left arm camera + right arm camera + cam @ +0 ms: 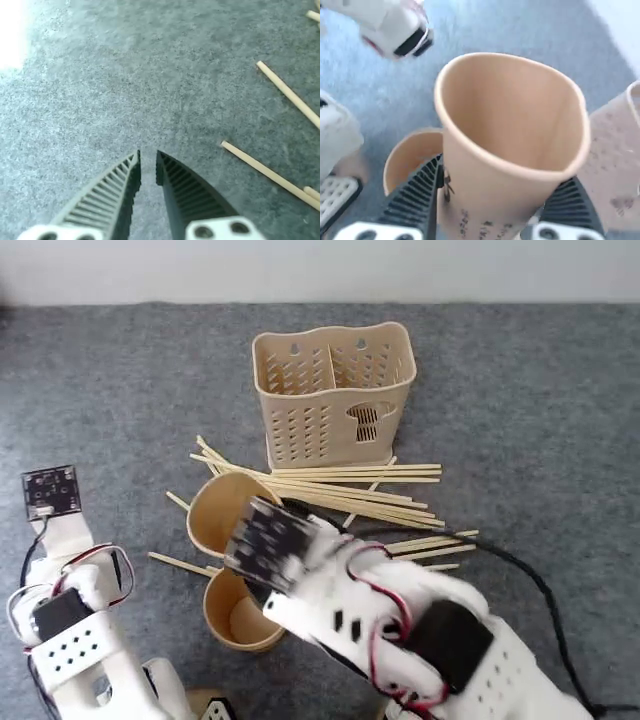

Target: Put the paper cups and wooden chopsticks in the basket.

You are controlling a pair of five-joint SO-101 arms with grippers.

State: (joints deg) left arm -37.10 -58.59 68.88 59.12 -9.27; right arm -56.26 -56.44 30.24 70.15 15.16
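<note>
Right gripper (495,182) clamps a paper cup (515,125) near the basket (320,425); its print is unreadable. Left gripper (147,162) sits nearly closed.

The left arm (70,635) sits folded at the near left, and the left claw (148,162) points down with its fingers almost together, gripping nothing. The right arm (420,625) stretches forward, with the right claw (500,187) clamped around a paper cup (512,130).

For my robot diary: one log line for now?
right hand: shut on tan paper cup | left hand: empty | wooden chopsticks: lying beside beige plastic basket
</note>
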